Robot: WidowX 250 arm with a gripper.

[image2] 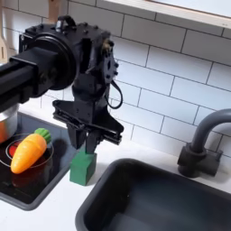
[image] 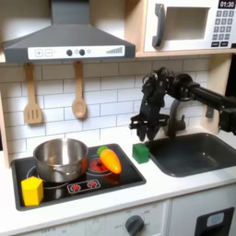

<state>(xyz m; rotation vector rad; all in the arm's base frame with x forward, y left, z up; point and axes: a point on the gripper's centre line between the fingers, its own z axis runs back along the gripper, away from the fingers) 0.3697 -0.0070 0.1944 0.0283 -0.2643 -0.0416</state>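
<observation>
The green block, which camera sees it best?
The second exterior view: the green block is big and close, on the counter just under the open claw. In the first exterior view it is small, between stove and sink.

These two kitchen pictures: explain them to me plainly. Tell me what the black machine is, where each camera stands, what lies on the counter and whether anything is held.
The black machine is a robot arm ending in a gripper, a two-fingered claw. The first exterior view faces a toy kitchen from the front; the second exterior view sits close by the counter, looking across the sink. On the stove stand a steel pot, an orange carrot and a yellow block. Between stove and sink sits a small green block. The gripper hangs just above that block with its fingers spread and holds nothing. Two wooden utensils hang on the tiled wall, and a faucet stands behind the sink.
</observation>
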